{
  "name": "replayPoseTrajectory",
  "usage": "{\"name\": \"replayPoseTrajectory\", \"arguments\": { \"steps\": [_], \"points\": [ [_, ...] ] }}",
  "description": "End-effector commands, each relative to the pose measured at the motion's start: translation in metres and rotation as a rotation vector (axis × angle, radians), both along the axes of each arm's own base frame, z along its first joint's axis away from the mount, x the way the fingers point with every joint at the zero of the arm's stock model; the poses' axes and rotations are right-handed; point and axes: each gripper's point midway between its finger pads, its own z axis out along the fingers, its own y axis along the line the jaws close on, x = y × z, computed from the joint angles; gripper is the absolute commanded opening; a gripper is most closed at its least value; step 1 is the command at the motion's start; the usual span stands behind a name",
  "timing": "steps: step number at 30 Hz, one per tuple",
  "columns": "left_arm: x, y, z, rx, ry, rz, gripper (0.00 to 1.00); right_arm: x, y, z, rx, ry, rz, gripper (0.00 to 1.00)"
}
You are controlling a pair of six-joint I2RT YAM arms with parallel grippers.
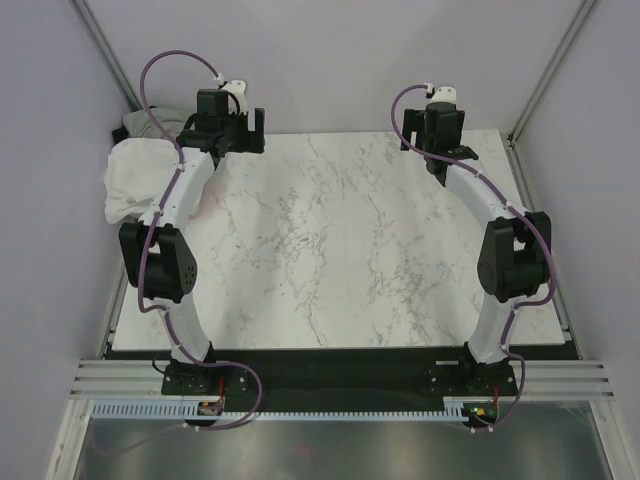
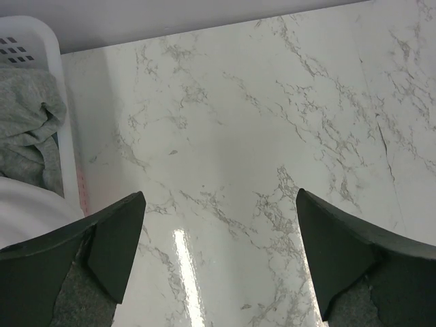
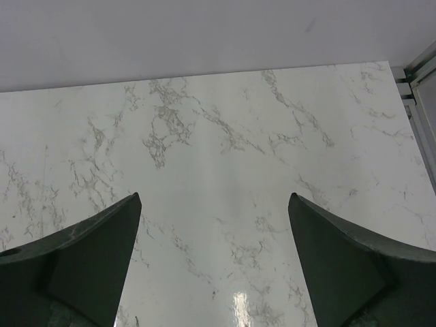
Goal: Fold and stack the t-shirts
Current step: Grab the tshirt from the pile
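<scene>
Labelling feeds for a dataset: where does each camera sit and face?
Top external: above, behind the robot, looking down on the white marbled tabletop; left gripper and right gripper show on their arms.
Left wrist: wrist-mounted, facing tabletop and a white plastic lattice basket holding grey-green cloth shirt; open fingers show.
Right wrist: wrist-mounted, facing bare tabletop and far wall; open fingers show.
All share the tabletop.
</scene>
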Motion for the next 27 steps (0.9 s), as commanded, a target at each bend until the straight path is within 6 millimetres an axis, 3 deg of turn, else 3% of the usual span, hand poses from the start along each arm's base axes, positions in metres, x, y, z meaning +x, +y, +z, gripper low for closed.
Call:
{"name": "replayPoseTrajectory", "arguments": {
  "steps": [1, 4, 6, 8, 11, 12, 15, 16, 20, 23, 27],
  "points": [
    [0.007, 0.002, 0.029, -0.021, -0.071, 0.029, 1.0, 0.002, 0.001, 0.024, 0.028, -0.062, -0.014, 0.98],
    [0.008, 0.006, 0.034, -0.004, -0.09, 0.041, 1.0, 0.004, -0.001, 0.023, 0.001, -0.062, -0.014, 0.98],
    [0.011, 0.02, 0.036, 0.076, -0.108, 0.078, 1.0, 0.004, -0.002, 0.02, -0.019, -0.058, -0.006, 0.98],
    [0.011, 0.05, 0.04, 0.179, -0.126, 0.169, 0.97, 0.005, 0.0, 0.016, -0.026, -0.049, 0.012, 0.98],
    [0.006, 0.082, 0.034, 0.27, -0.116, 0.208, 0.77, 0.005, 0.006, 0.01, -0.025, -0.035, 0.042, 0.98],
    [0.002, 0.1, 0.027, 0.281, -0.09, 0.217, 0.64, 0.005, 0.009, 0.01, -0.025, -0.034, 0.052, 0.98],
    [-0.012, 0.128, 0.013, 0.313, -0.038, 0.239, 0.66, 0.004, 0.018, 0.009, -0.043, -0.029, 0.096, 0.98],
    [-0.017, 0.152, 0.01, 0.329, -0.02, 0.293, 0.68, 0.004, 0.019, 0.009, -0.051, -0.028, 0.103, 0.98],
    [-0.031, 0.184, -0.008, 0.368, 0.037, 0.355, 0.67, 0.003, 0.023, 0.005, -0.051, -0.018, 0.112, 0.98],
    [-0.038, 0.195, -0.022, 0.374, 0.075, 0.371, 0.63, 0.002, 0.027, 0.0, -0.05, -0.01, 0.123, 0.98],
    [-0.037, 0.195, -0.032, 0.384, 0.099, 0.346, 0.62, 0.004, 0.03, -0.002, -0.048, -0.007, 0.13, 0.98]
  ]
}}
